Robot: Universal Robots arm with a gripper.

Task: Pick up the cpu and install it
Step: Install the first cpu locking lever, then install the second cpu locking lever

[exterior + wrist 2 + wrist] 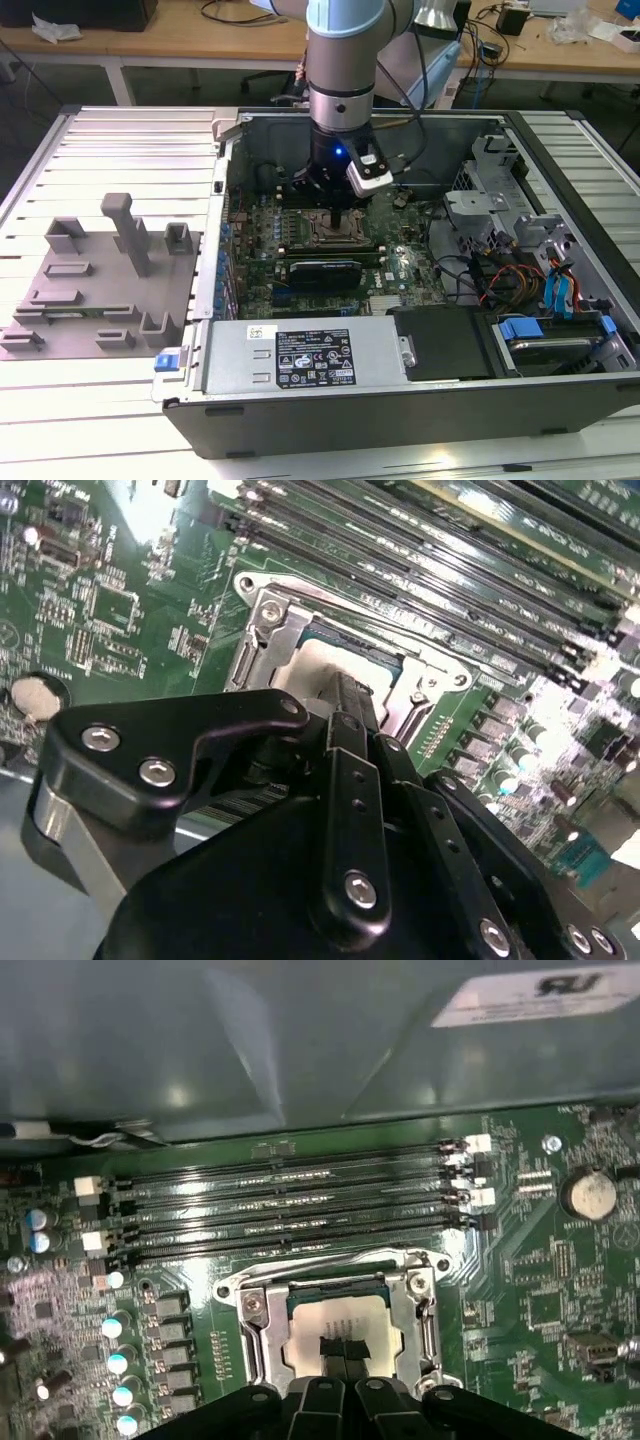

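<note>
While the cpu (335, 1328) lay in the socket (340, 1320), the tool (343, 1352) pressed it, fingers together.

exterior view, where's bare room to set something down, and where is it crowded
Free: the ribbed table behind the grey fixture, and the strip in front of it beside the case. Crowded: inside the case, where the gripper stands over the cpu in the socket, with cables toward the exterior view's right.

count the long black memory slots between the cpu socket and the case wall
4 memory slots, lying parallel in a stack between the socket frame holding the cpu and the grey case wall. The gripper may hide nothing there.
</note>
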